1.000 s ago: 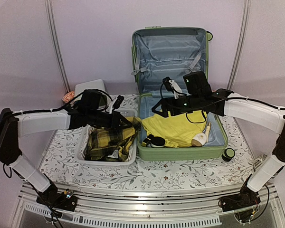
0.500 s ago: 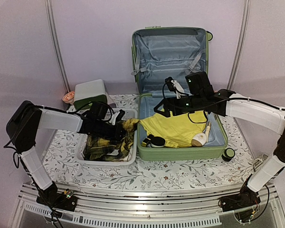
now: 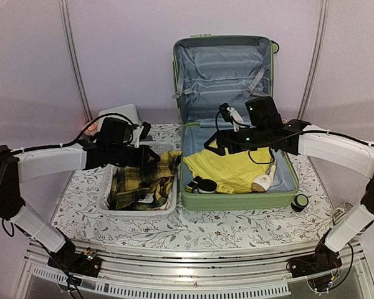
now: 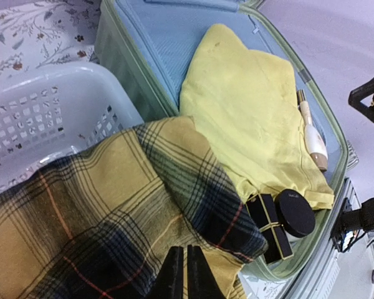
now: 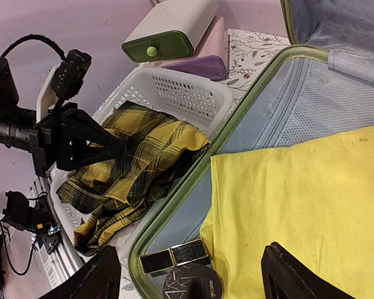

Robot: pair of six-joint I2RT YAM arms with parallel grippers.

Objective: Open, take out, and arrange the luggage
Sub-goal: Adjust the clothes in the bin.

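The light-green luggage (image 3: 237,200) lies open, its lid upright against the wall. Its base holds a yellow garment (image 3: 230,165), a black jar (image 3: 207,185), a black-and-gold case (image 3: 193,184) and a white-and-tan device (image 3: 263,180). A yellow plaid shirt (image 3: 140,187) fills the white basket (image 3: 137,212), one corner draped onto the luggage rim (image 4: 121,68). My left gripper (image 4: 184,249) hovers shut and empty just above the plaid shirt (image 4: 112,205). My right gripper (image 5: 191,249) hangs wide open over the yellow garment (image 5: 311,205) at the front-left corner of the luggage.
A white-and-green drawer box (image 3: 119,116) stands behind the basket, with a purple item (image 5: 199,62) beside it. A small round black-and-green object (image 3: 300,200) sits on the floral table right of the luggage. The table's front edge runs just beyond the basket.
My left gripper dipped into the basket over the plaid shirt, then lifted back up and away with nothing in it. The shirt stays in the basket. The right arm barely shifted.
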